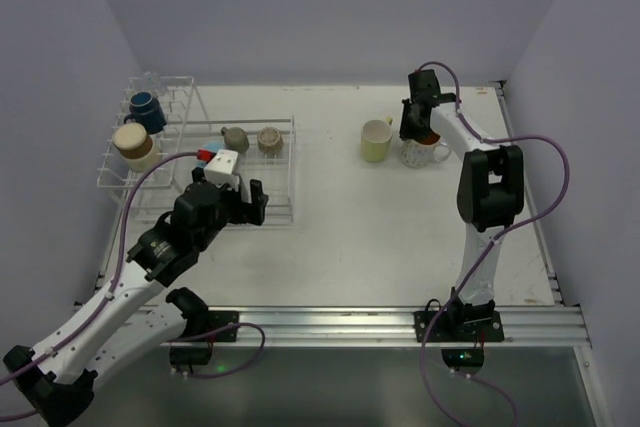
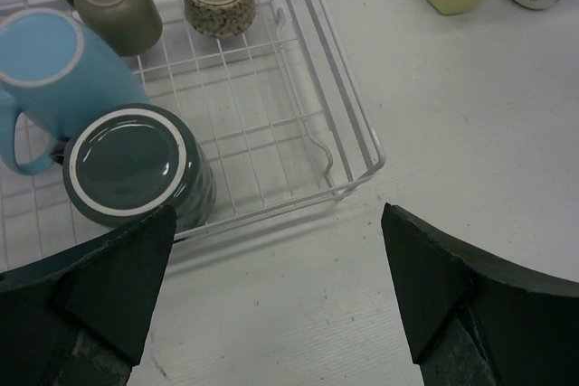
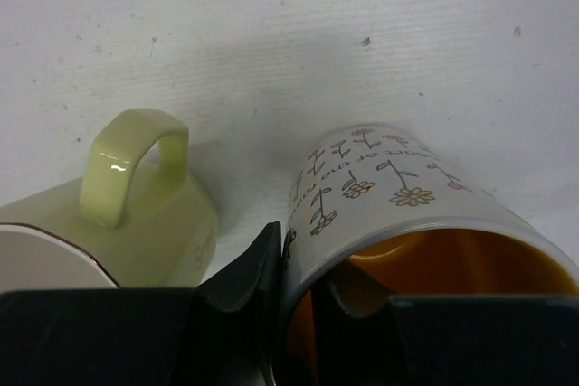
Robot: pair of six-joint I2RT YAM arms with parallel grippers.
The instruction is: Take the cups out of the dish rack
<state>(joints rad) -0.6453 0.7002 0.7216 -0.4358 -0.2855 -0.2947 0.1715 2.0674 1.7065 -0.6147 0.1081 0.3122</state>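
Observation:
The white wire dish rack [image 1: 285,162] stands at the left, its basket corner also in the left wrist view [image 2: 348,146]. The basket holds two grey-brown cups [image 1: 236,137] [image 1: 270,139], a light blue cup [image 2: 54,65] and an upturned dark green cup [image 2: 136,164]. A navy cup [image 1: 146,107] and a cream cup [image 1: 135,145] sit on the pronged part. My left gripper [image 1: 256,203] [image 2: 276,296] is open and empty over the table just outside the basket's near corner. My right gripper [image 1: 418,132] [image 3: 303,287] is shut on the rim of the white cup with orange inside [image 1: 428,154] [image 3: 398,183], upright on the table beside the yellow-green cup [image 1: 376,140] [image 3: 136,214].
Purple walls close the table at the back and sides. A metal rail [image 1: 330,325] runs along the near edge. The table's right edge [image 1: 530,217] lies beyond the right arm.

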